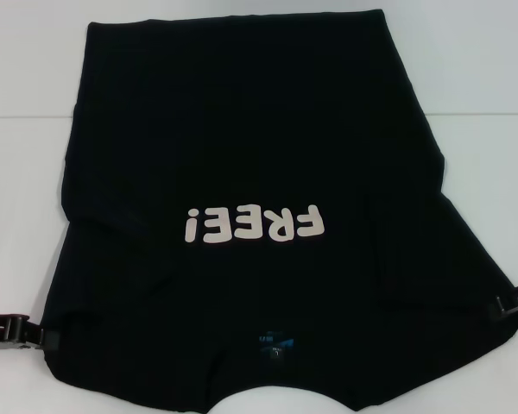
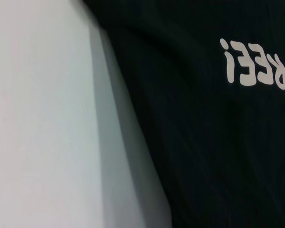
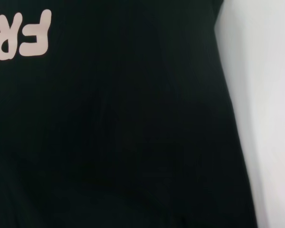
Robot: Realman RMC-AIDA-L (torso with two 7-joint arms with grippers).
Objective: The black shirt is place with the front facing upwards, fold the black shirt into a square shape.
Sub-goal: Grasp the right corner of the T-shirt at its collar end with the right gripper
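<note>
Black cotton covers most of the white table (image 1: 26,129): the black shirt (image 1: 242,138) lies front up, spread flat, its collar end nearest the robot at 6 o'clock and its hem far off at 12 o'clock. The pale lettering (image 1: 252,226) reads upside down from the head view, sitting just below the middle of the cloth, and a small blue neck label (image 1: 272,339) shows closer in, toward 6 o'clock. The left gripper (image 1: 22,332) sits at about 8 o'clock, right at the shirt's near left edge; the right gripper (image 1: 514,302) sits at about 4 o'clock against the near right edge. Both touch or nearly touch the cloth, but the right one is open and holds nothing; whether the left one has pinched the fabric cannot be told, since its fingers are hidden at the dark edge. Both wrist views show only smooth fabric with parts of the lettering beside bare table. As for progress, the sleeves already lie folded in over the body, so folding is under way. Bringing the sides inward, then doubling the length to make a square, likely all remains ahead.
</note>
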